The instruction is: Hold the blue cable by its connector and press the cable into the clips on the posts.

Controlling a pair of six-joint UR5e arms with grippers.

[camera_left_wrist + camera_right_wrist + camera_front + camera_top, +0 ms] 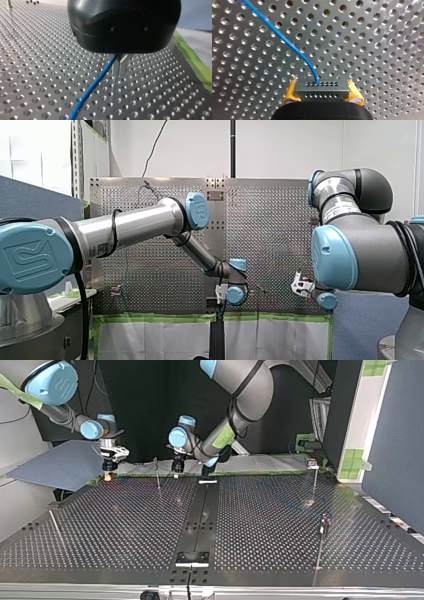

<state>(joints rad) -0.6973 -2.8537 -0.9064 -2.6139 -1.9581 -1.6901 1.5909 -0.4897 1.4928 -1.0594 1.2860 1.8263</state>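
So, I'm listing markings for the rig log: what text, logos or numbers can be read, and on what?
"UR" logo: big blue cap on my left arm.
"UR" logo: its elbow cap.
White label on my right arm: too blurred to read.
No other text shows.

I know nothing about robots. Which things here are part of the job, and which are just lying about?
In the job: blue cable, its connector in my right gripper's yellow-padded fingers, my left gripper by the cable, posts with clips.
Lying about: blue-grey board, green tape.
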